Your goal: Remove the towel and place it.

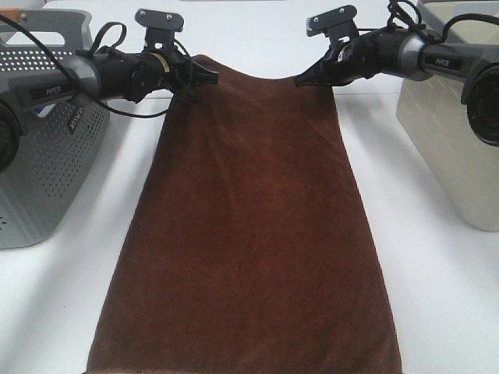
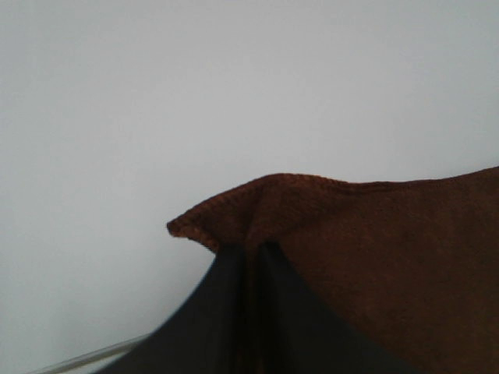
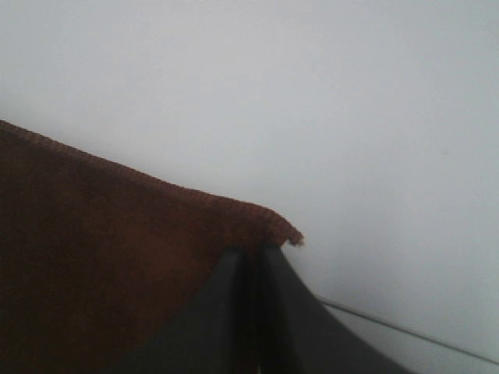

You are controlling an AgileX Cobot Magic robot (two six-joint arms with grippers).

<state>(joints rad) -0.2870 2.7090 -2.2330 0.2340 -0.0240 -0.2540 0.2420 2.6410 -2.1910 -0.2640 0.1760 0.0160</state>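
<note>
The big, soft, reddish-brown towel (image 1: 249, 234) lies spread out flat on the white table (image 1: 437, 296), with its long shape running from the far side toward the camera, where its near end goes out of the picture. Its two far corners are pulled up a little off the table. The black left gripper (image 1: 209, 77) pinches the far corner of the towel on its side, and the close-up from that arm shows the two dark fingers (image 2: 226, 312) pressed tight together with the brown cloth (image 2: 374, 265) squeezed between them. The black right gripper (image 1: 301, 79) pinches the other far corner of the towel the same way, and its own close-up shows its dark fingers (image 3: 284, 312) clamped on the cloth edge (image 3: 117, 257). Between the two corners the far edge of the towel sags down a bit. Beside the towel, on the left arm's side, stands a grey plastic basket (image 1: 47, 179) full of little holes. Beside the towel, on the right arm's side, stands a pale cream bin (image 1: 452, 148).
</note>
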